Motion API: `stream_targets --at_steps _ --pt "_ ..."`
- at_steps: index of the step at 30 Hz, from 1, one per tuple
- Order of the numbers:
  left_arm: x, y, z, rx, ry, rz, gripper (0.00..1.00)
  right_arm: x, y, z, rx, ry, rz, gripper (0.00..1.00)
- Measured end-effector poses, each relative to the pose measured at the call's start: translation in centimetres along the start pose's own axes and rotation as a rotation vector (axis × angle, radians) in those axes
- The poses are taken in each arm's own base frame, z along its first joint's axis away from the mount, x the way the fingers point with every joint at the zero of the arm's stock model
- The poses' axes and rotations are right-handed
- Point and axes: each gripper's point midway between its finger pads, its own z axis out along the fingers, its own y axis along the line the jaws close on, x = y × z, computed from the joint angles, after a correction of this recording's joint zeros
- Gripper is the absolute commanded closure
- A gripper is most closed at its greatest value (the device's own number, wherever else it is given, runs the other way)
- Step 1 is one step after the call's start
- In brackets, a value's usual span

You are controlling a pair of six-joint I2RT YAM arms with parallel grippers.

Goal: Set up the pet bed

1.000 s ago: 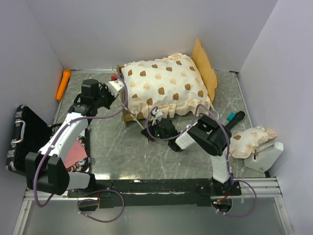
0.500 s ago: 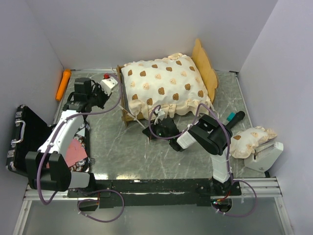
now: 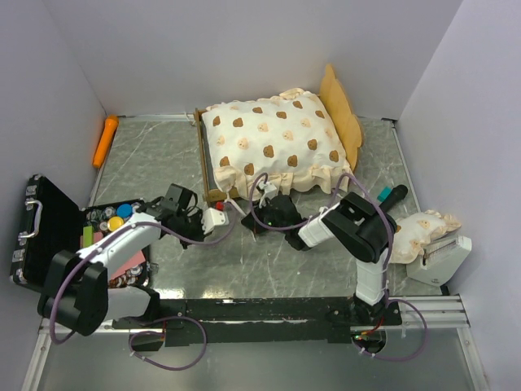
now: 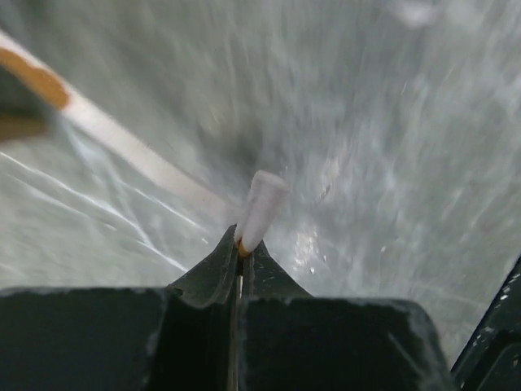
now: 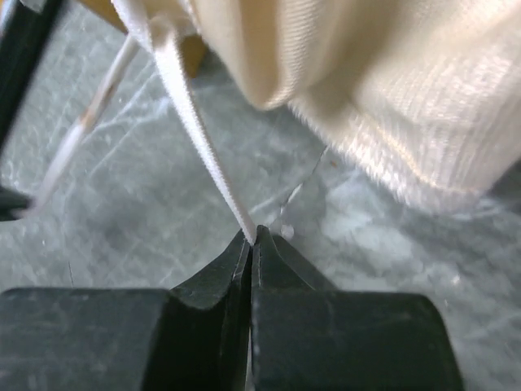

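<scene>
Left gripper (image 4: 238,244) swung nearer, clamping a tie (image 4: 260,204); right gripper (image 5: 254,236) likewise; pet bed (image 3: 269,142) lies crosswise, headboard (image 3: 346,118) right

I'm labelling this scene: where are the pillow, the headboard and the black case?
pillow (image 3: 415,230): top view, on its bear-print middle.
headboard (image 3: 342,114): top view, on its wavy wooden face.
black case (image 3: 55,221): top view, on its open black half.

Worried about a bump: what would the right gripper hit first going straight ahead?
Probably the mattress ruffle, which hangs just ahead of the right gripper. The gripper is shut on a white tie leading up to it. Depth is unclear.
</scene>
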Motion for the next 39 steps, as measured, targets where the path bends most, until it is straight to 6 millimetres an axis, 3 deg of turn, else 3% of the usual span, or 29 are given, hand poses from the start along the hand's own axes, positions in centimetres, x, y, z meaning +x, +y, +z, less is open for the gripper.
stream_targets --at_steps 2,6,13,19,24,32,39 --pt "2.5 -0.5 0.9 0.004 0.071 -0.014 0.99 0.1 0.0 -0.5 0.008 0.023 -0.013 1.0" --pt "4.6 0.2 2.6 0.0 0.145 -0.019 0.99 0.4 0.3 -0.8 -0.003 0.051 -0.016 1.0" --pt "4.6 3.2 3.3 -0.103 0.14 0.012 0.99 0.3 0.2 -2.3 0.007 0.055 -0.012 1.0" --pt "6.1 7.5 2.5 -0.244 0.153 -0.01 0.99 -0.5 -0.3 -3.5 0.013 0.03 -0.002 1.0" --pt "7.4 9.6 1.4 -0.316 0.171 -0.028 0.99 -0.7 -0.1 -3.6 0.001 0.024 -0.002 1.0" --pt "9.6 11.1 -0.3 -0.373 0.197 -0.101 0.99 -4.9 -0.3 -3.0 0.013 -0.027 -0.051 1.0" --pt "10.2 11.5 -0.9 -0.391 0.203 -0.122 0.99 -7.9 -3.5 -3.2 0.075 -0.046 -0.034 1.0"
